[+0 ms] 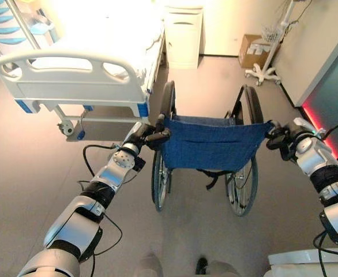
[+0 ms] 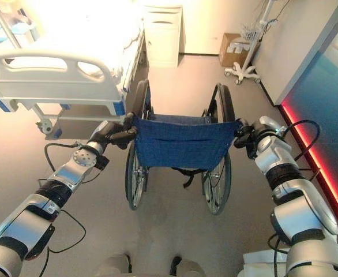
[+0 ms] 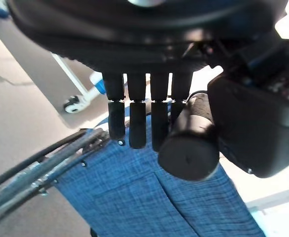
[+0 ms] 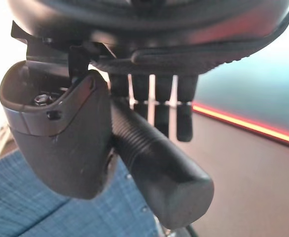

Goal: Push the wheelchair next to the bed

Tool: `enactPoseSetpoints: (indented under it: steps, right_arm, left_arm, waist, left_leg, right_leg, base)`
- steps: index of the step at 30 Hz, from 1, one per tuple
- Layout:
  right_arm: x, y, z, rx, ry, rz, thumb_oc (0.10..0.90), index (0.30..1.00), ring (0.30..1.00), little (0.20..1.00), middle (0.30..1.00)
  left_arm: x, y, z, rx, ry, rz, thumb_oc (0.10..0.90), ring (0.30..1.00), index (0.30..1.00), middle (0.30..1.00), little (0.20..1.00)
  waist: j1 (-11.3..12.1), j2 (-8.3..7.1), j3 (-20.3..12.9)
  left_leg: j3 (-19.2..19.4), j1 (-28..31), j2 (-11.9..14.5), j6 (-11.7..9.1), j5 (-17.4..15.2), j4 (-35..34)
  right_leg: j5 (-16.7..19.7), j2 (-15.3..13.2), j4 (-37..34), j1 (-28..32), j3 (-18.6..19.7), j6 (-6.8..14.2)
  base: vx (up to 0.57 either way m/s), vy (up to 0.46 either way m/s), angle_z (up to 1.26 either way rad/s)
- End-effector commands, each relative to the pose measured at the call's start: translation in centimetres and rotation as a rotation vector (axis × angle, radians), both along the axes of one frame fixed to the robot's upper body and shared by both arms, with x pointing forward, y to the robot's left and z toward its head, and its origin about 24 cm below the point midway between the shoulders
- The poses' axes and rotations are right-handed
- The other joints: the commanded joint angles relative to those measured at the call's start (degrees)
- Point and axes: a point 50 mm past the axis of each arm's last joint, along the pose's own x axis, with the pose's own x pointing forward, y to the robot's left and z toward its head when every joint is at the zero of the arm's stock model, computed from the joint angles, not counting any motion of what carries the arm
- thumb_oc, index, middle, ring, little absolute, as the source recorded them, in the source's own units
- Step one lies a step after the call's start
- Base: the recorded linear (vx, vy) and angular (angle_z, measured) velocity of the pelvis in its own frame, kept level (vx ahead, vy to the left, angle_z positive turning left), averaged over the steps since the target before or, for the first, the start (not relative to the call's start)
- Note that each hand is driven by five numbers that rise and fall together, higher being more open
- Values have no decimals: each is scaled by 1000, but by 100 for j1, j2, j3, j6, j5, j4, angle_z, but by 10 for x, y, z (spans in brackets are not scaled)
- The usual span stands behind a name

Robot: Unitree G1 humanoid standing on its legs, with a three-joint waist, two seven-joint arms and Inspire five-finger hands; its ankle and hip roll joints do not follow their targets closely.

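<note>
Both hands, the left hand (image 1: pixel 147 137) and the right hand (image 1: pixel 280 138), have fingers clamped on the wheelchair (image 1: pixel 208 141) handles at frame centre; the bed (image 1: pixel 82 63) lies ahead, upper left.

The blue-backed wheelchair (image 1: pixel 206 144) stands upright just past the foot of the white bed (image 1: pixel 82 63).

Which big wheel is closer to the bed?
The left wheel, on the side of the robot's left hand. It sits right beside the bed corner. The right wheel stands out on open floor, toward the wall.
</note>
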Motion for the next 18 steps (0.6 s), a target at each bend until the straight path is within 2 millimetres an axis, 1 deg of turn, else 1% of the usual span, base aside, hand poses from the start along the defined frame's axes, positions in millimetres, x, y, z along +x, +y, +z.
enactPoseSetpoints:
  steps: [1, 2, 4, 5, 6, 7, 8, 9, 10, 11, 12, 13, 15, 16, 17, 18]
  right_arm:
    - [18, 84, 5, 142, -30, 364, 400, 300, 300, 300, 300]
    - [17, 84, 4, 146, -22, 364, 400, 300, 300, 300, 300]
    - [16, 82, 2, 151, -5, 373, 400, 300, 300, 300, 300]
    - [15, 81, 1, 151, 10, 379, 400, 300, 300, 300, 300]
    - [14, 80, 1, 146, 21, 387, 400, 300, 300, 300, 300]
    - [14, 80, 1, 146, 21, 387, 400, 300, 300, 300, 300]
    - [13, 78, -1, 146, 42, 398, 400, 300, 300, 300, 300]
    - [12, 78, -4, 159, 51, 400, 400, 300, 300, 300, 300]
    - [11, 79, -8, 170, 63, 405, 400, 300, 300, 300, 300]
    - [10, 81, -11, 174, 66, 406, 400, 300, 300, 300, 300]
    - [8, 82, -13, 180, 64, 407, 400, 300, 300, 300, 300]
    - [7, 84, -17, 199, 59, 408, 400, 300, 300, 300, 300]
    - [7, 87, -18, 205, 49, 411, 400, 300, 300, 300, 300]
    - [8, 89, -20, 207, 46, 414, 400, 300, 300, 300, 300]
    - [8, 89, -20, 208, 46, 415, 400, 300, 300, 300, 300]
    - [8, 90, -22, 208, 44, 415, 400, 300, 300, 300, 300]
  left_arm:
    - [4, 14, 11, 104, -61, 28, 400, 300, 300, 300, 300]
    - [3, 18, 12, 104, -58, 27, 400, 300, 300, 300, 300]
    - [-1, 24, 9, 113, -42, 30, 400, 300, 300, 300, 300]
    - [-4, 29, 7, 123, -32, 29, 400, 300, 300, 300, 300]
    - [-6, 31, 6, 123, -23, 34, 400, 300, 300, 300, 300]
    - [-6, 31, 6, 123, -23, 34, 400, 300, 300, 300, 300]
    - [-10, 35, 1, 105, 0, 41, 400, 300, 300, 300, 300]
    - [-11, 36, -1, 87, 11, 52, 400, 300, 300, 300, 300]
    - [-11, 36, -4, 71, 23, 51, 400, 300, 300, 300, 300]
    - [-13, 39, -6, 28, 39, 48, 400, 300, 300, 300, 300]
    - [-14, 39, -7, 23, 40, 47, 400, 300, 300, 300, 300]
    - [-15, 39, -7, 26, 35, 40, 400, 300, 300, 300, 300]
    - [-15, 37, -7, 34, 30, 25, 400, 300, 300, 300, 300]
    - [-15, 33, -8, 45, 19, 17, 400, 300, 300, 300, 300]
    - [-15, 31, -9, 48, 14, 13, 400, 300, 300, 300, 300]
    - [-15, 28, -10, 44, 8, 8, 400, 300, 300, 300, 300]
  waist:
    - [292, 241, 346]
    - [390, 307, 361]
    - [542, 371, 332]
    - [618, 405, 268]
    - [638, 416, 224]
    - [638, 416, 224]
    - [642, 390, 92]
    - [652, 332, 42]
    - [676, 295, 14]
    - [709, 205, -18]
    - [720, 164, -29]
    - [755, 121, -59]
    - [798, 84, -87]
    - [844, 51, -115]
    - [858, 43, -126]
    - [884, 34, -153]
  left_leg:
    - [127, -428, -316, 134, 863, -499]
    - [94, -564, -369, 95, 1077, -807]
    - [19, -638, -452, 83, 1297, -1271]
    - [17, -665, -495, 95, 1339, -1412]
    - [101, -659, -503, 112, 1309, -1407]
    - [101, -659, -503, 112, 1309, -1407]
    - [314, -605, -540, 253, 1041, -1219]
    - [268, -588, -572, 340, 851, -1051]
    - [220, -621, -597, 373, 756, -918]
    - [167, -556, -616, 481, 474, -654]
    - [188, -493, -603, 519, 402, -615]
    - [119, -363, -597, 566, 365, -666]
    - [93, -323, -600, 601, 343, -676]
    - [103, -314, -603, 641, 343, -702]
    - [103, -310, -608, 663, 344, -717]
    - [109, -304, -627, 729, 332, -740]
  right_leg:
    - [370, 482, -599, 730, 50, 116]
    - [312, 596, -615, 876, 181, 100]
    - [195, 700, -599, 1105, 384, 87]
    - [121, 735, -574, 1229, 491, 97]
    - [86, 732, -568, 1294, 522, 111]
    - [86, 732, -568, 1294, 522, 111]
    - [24, 655, -557, 1378, 537, 154]
    - [27, 566, -536, 1377, 523, 188]
    - [43, 505, -521, 1395, 480, 219]
    - [40, 354, -454, 1333, 339, 274]
    - [121, 258, -353, 1298, 216, 359]
    - [249, 146, -198, 1243, 112, 467]
    - [344, 42, -60, 1241, 56, 549]
    - [482, -51, 101, 1237, -11, 632]
    - [555, -81, 197, 1229, -21, 666]
    - [728, -136, 494, 1193, -11, 731]
  base:
    - [402, -12, -56]
    - [437, -9, -63]
    - [489, 42, -73]
    - [561, 123, -102]
    - [372, 117, -90]
    - [492, 213, -91]
    - [486, 222, -61]
    - [601, 265, -54]
    - [469, 186, -41]
    - [435, 162, -37]
    - [457, 170, -35]
    - [293, 108, -32]
    - [210, 97, -37]
    - [155, 94, -33]
    - [182, 120, -29]
    - [226, 122, -23]
